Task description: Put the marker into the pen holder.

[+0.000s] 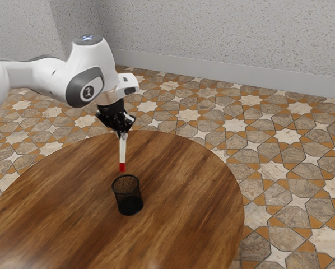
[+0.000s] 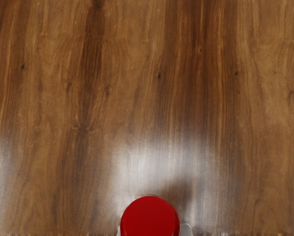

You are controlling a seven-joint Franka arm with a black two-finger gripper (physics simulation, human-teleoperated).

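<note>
The black gripper [image 1: 121, 133] is shut on the upper end of the marker [image 1: 122, 150], which hangs upright with its red end down. In the wrist view the red end of the marker [image 2: 150, 218] shows large at the lower edge. A black mesh pen holder [image 1: 128, 195] stands upright on the table. In the exterior view the marker's red end appears just above the holder's rim, apart from it; how far apart they are in depth, I cannot tell.
Beneath everything is a round wooden table [image 1: 190, 190], its curved edge running behind the gripper and round to the exterior view's right. Patterned floor tiles [image 1: 291, 168] and a pale wall [image 1: 223, 33] lie beyond it.
</note>
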